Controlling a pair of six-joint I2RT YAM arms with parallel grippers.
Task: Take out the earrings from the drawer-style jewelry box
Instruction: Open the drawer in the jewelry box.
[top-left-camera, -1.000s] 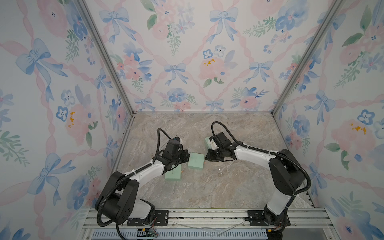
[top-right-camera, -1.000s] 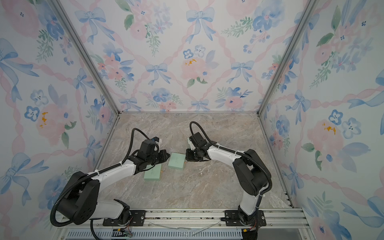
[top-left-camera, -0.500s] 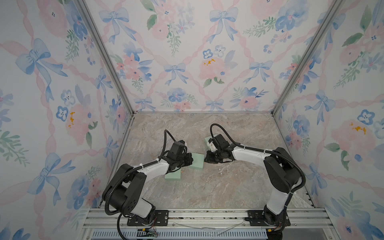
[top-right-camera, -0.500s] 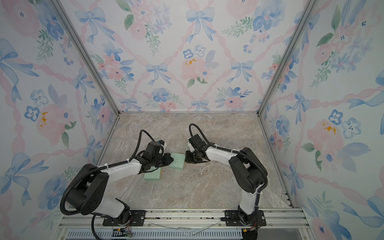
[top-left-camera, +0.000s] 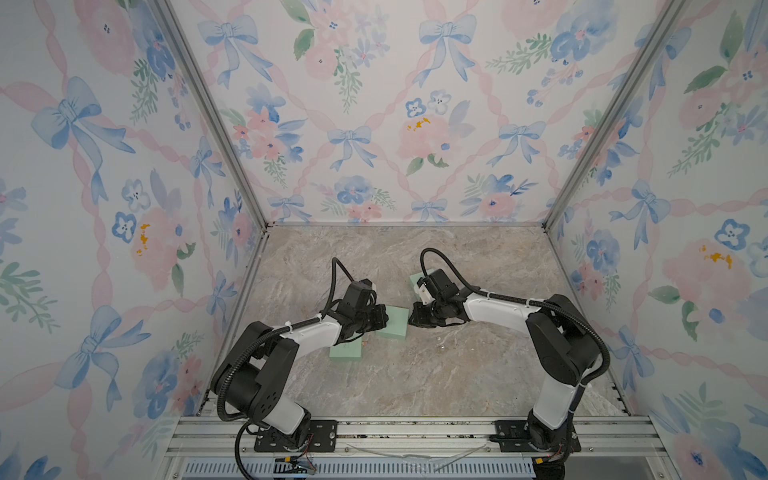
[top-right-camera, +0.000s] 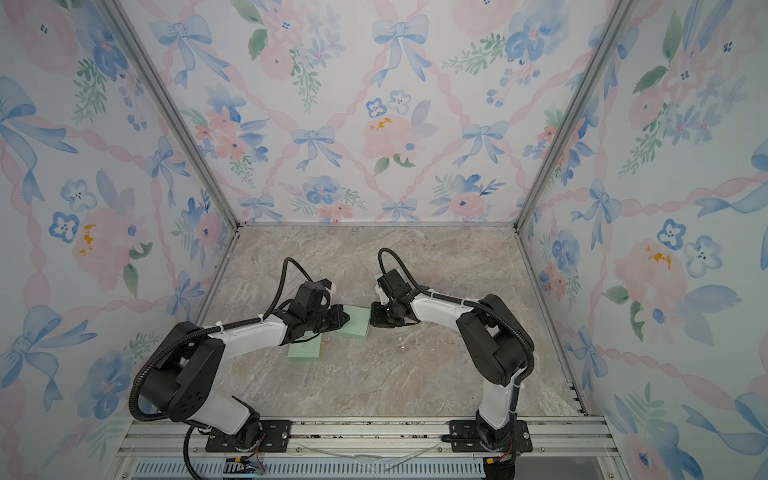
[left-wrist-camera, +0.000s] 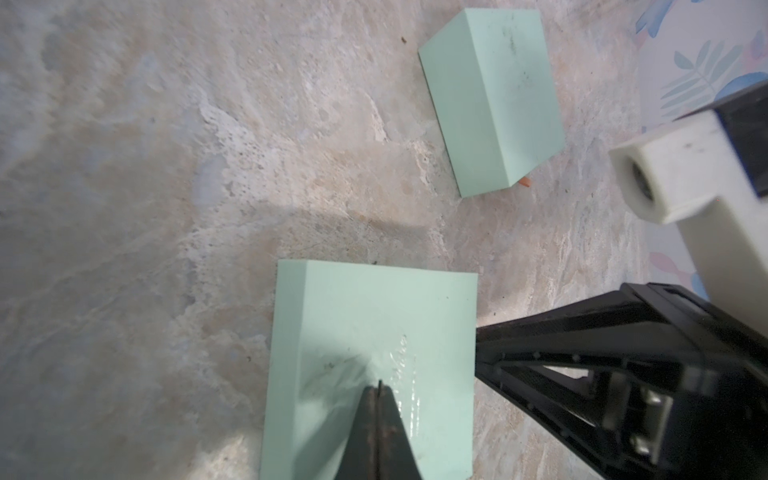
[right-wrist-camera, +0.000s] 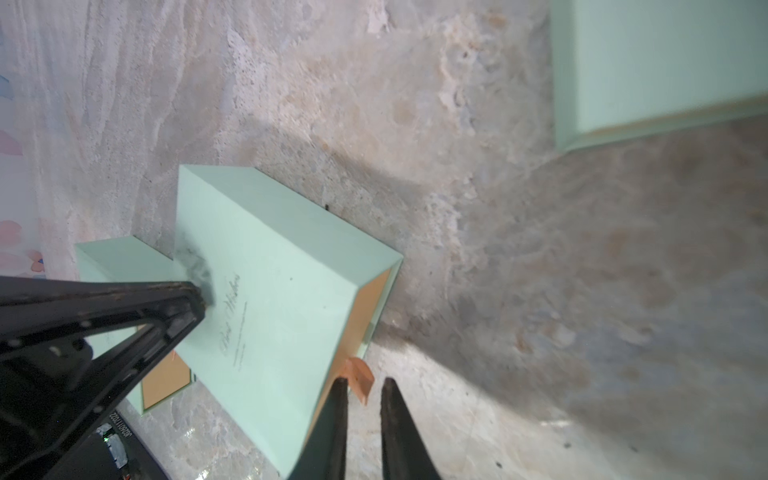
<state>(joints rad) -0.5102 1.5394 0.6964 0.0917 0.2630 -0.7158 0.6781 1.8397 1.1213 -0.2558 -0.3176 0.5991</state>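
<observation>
Left wrist: L hand (left-wrist-camera: 379, 386) shut, tip on jewelry box (left-wrist-camera: 353, 307) top

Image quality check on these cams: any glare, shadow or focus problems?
Left wrist view: glare streaks on the mint jewelry box beside the shut left pincer, whose tips are soft. Right wrist view: broad shadow across the marble tabletop; right pincer blurred up close, box script readable. Both top views: even light, earrings mere specks.

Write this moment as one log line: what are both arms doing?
left fingers: shut, tips on box top | right fingers: open, at orange tab on box end
</observation>
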